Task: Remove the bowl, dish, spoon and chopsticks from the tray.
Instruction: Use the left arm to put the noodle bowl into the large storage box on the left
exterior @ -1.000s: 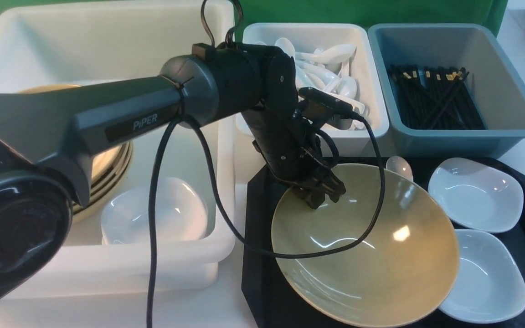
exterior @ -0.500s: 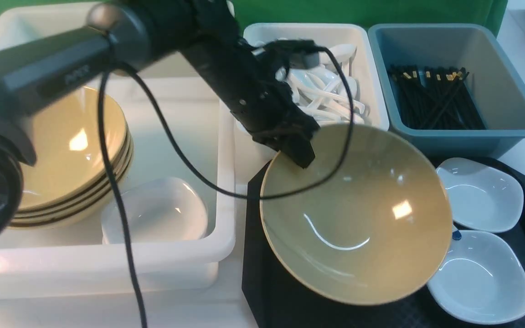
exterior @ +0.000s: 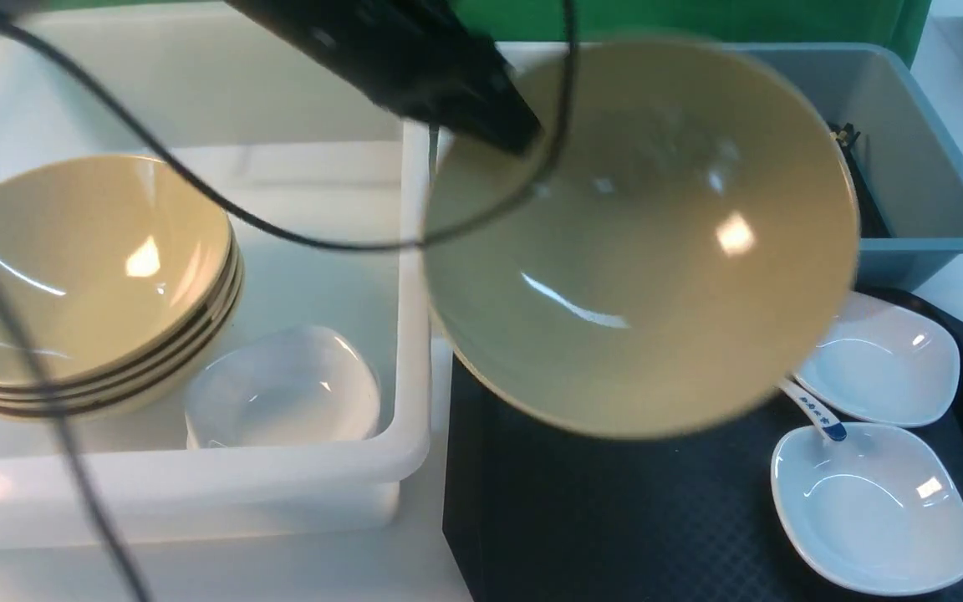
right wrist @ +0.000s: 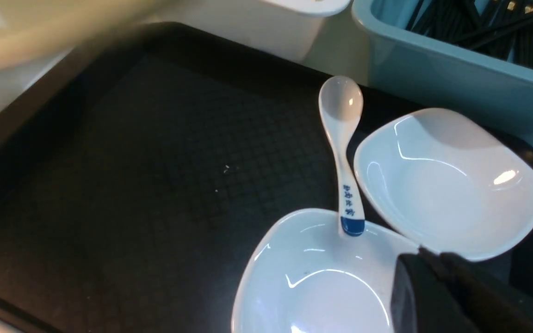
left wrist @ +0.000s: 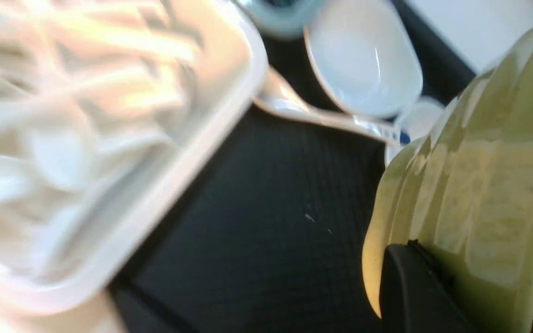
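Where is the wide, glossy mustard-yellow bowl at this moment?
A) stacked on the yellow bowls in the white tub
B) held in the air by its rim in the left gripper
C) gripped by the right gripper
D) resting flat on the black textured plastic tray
B: the left gripper is shut on the rim of the wide mustard-yellow bowl, which hangs tilted above the black textured plastic tray, with bare tray surface showing beneath it.
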Motion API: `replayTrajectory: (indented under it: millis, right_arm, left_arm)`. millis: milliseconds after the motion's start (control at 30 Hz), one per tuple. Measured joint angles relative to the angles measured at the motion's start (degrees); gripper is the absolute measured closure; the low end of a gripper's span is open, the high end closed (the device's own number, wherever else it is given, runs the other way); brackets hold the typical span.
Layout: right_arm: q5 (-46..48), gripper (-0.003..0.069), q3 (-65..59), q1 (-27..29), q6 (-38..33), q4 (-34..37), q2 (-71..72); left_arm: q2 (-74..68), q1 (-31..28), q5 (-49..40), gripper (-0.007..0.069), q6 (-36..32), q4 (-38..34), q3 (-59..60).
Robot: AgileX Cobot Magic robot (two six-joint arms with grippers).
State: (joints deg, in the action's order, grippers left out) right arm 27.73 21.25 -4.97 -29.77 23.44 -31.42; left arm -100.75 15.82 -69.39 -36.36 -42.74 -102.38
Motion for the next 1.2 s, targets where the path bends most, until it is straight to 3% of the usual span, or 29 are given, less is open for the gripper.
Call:
replayTrajectory:
  millis: [233, 267, 300, 333, 533, 867, 1200]
  right_arm:
    - [-0.8, 0.0567, 0.0, -1.3, 0.0, 0.0, 0.0]
    - [-1.7, 0.0565, 0.0, -1.6, 0.0, 0.0, 0.0]
    - [-1.8, 0.0565, 0.0, -1.6, 0.0, 0.0, 0.0]
    - [-2.5, 0.0562, 0.0, -1.8, 0.0, 0.0, 0.0]
    - [-4.6, 0.0561, -1.6, -1.9, 0.0, 0.0, 0.0]
    - [-5.2, 0.0559, -2.2, -1.9, 0.0, 0.1, 0.0]
    - [-5.2, 0.0552, -2.2, -1.9, 0.0, 0.1, 0.0]
  left_arm:
    - [14.8, -18.3, 0.4, 0.0620, -0.2, 1.5, 6.0]
    - [17.5, -22.7, 2.0, 0.0620, -0.3, 1.6, 10.1]
    - [18.2, -23.4, 2.7, 0.0620, -0.3, 1.6, 11.4]
    - [20.9, -29.5, 6.6, 0.0620, -0.5, 1.6, 17.7]
    - [23.1, -41.3, 18.6, 0.0620, -0.2, -0.5, 34.5]
    - [23.1, -43.4, 33.6, 0.0620, 0.9, 0.5, 42.1]
    - [23.0, -44.5, 35.2, 0.0620, 4.2, 2.7, 42.1]
